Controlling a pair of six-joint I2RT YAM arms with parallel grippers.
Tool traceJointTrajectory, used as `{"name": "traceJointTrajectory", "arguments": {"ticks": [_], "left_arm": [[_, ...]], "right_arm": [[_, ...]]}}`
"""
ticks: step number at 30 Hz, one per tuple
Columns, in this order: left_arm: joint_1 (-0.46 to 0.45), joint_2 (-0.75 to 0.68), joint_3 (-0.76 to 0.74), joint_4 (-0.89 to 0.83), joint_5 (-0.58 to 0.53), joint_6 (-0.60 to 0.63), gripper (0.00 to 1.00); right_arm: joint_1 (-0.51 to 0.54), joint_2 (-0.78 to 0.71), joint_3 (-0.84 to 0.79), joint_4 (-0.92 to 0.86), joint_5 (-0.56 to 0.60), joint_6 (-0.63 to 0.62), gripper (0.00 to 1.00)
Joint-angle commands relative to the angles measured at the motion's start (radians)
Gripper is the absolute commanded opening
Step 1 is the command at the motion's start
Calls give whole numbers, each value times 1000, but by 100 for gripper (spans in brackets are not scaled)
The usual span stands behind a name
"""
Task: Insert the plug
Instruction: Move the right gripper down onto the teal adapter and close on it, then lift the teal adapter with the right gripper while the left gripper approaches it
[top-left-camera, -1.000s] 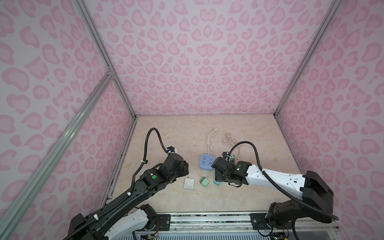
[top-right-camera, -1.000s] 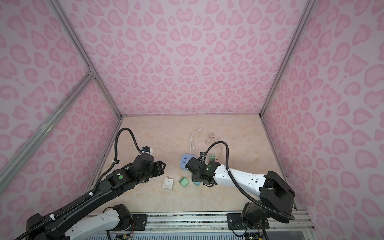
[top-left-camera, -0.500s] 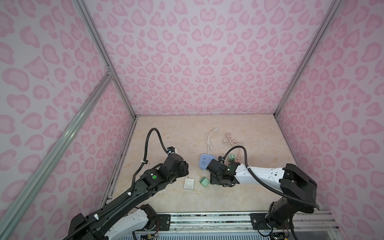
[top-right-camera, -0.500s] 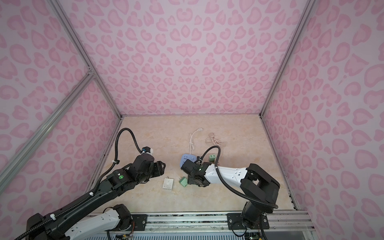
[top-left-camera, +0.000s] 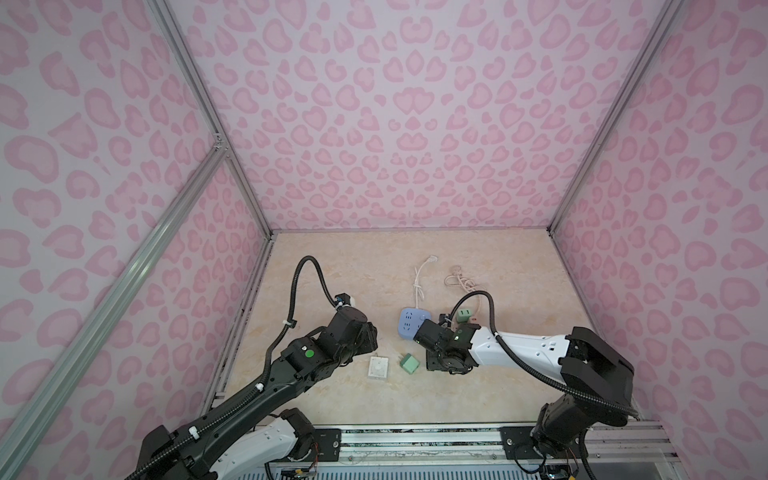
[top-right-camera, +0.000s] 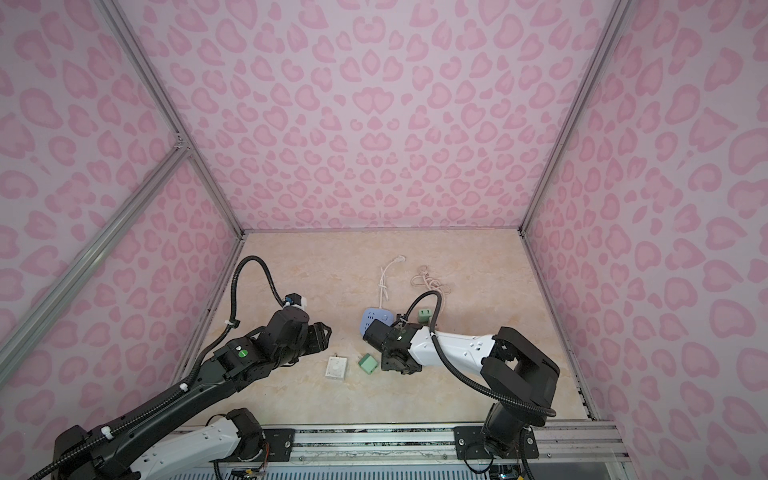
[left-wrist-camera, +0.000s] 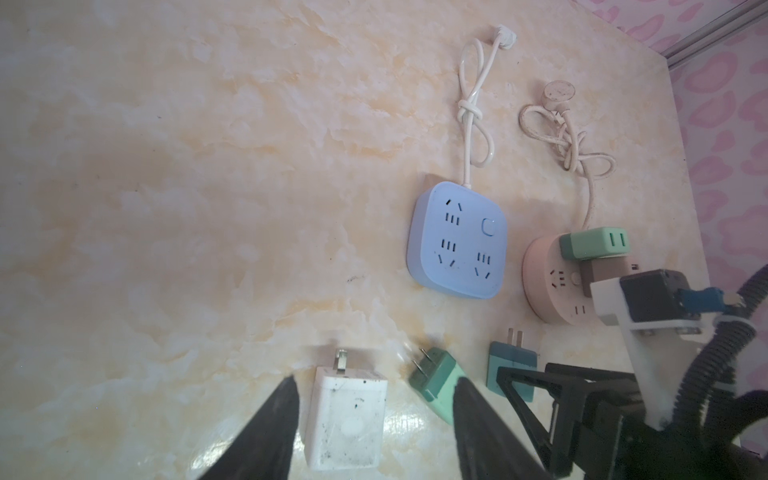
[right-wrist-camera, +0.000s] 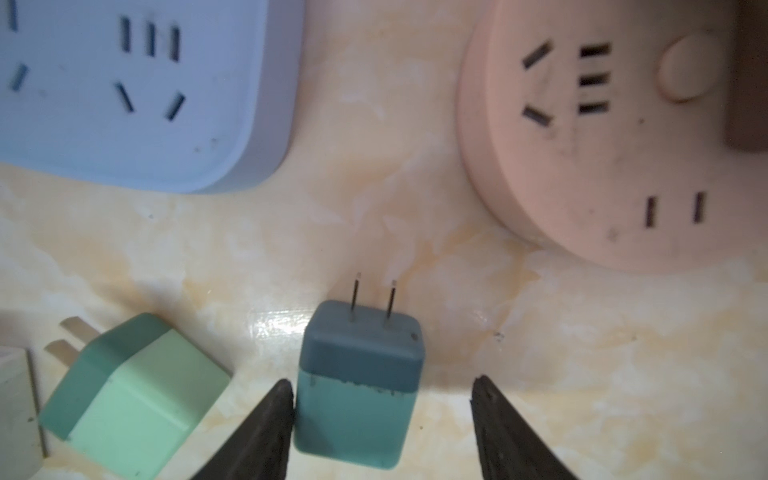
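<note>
Right tool (right-wrist-camera: 382, 380) straddles the teal plug (right-wrist-camera: 357, 399) on the tabletop (right-wrist-camera: 540, 332).
Its jaws stand apart, not clamped; the left tool (left-wrist-camera: 376, 380) is also spread apart, near the white plug (left-wrist-camera: 345, 424).

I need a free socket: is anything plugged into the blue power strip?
No, the blue power strip lies with every socket bare in the left wrist view.
</note>
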Motion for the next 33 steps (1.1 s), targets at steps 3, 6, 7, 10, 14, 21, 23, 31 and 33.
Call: {"name": "traceJointTrajectory", "arguments": {"ticks": [3,6,7,10,14,21,23,31,33], "left_arm": [[0,12,11,24,11,-14,61],[0,21,17,27,14,-13,61],[0,25,17,28,15,-13,61],[0,35,20,33,20,-13,61],[0,43,21,38,27,-15,61],[1,30,18,40,30,-22,61],[0,29,18,37,32,-21,60],[0,2,-8,57,127,-14,57],[0,-3,-11,70,190,-1,57]], "right_arm": [[6,-9,-30,-3,4,-17,61],[5,-9,-32,21,-9,-33,58],[5,-7,-28,22,-10,-38,58],[4,2,-20,31,-20,-62,56],[4,19,-17,44,-34,-78,52],[4,21,-25,45,-27,-93,43],[2,20,-31,47,-25,-100,39],[2,-28,-11,17,-28,-223,19],[4,-60,-8,26,-50,-287,17]]}}
